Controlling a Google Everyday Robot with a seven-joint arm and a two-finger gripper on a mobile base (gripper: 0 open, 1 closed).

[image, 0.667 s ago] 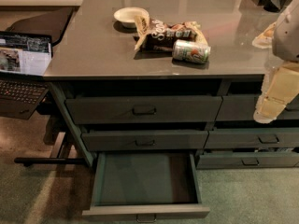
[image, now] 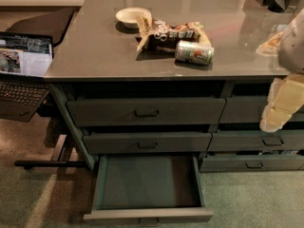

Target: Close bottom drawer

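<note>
The bottom drawer (image: pixel 148 215) stands pulled far out at the lower middle, its plain green inner floor (image: pixel 147 182) bare and its small dark pull handle (image: pixel 148 222) at the frame's lower edge. Above it sit two shut taller drawers (image: pixel 146 111) (image: pixel 147 143). My gripper (image: pixel 280 106), pale cream, hangs at the right edge in front of the right-hand drawers, well to the right of and above the open drawer, touching nothing.
On the grey counter (image: pixel 95 46) lie a white bowl (image: pixel 130 17), a snack bag (image: pixel 166 32) and a tipped can (image: pixel 194 52). An open laptop (image: pixel 21 75) sits at the left. More shut drawers (image: pixel 254 163) line the right. Green carpet (image: pixel 256 198) covers the floor.
The view has not shifted; the drawer still stands open and my gripper stays at the right edge, much as before.
</note>
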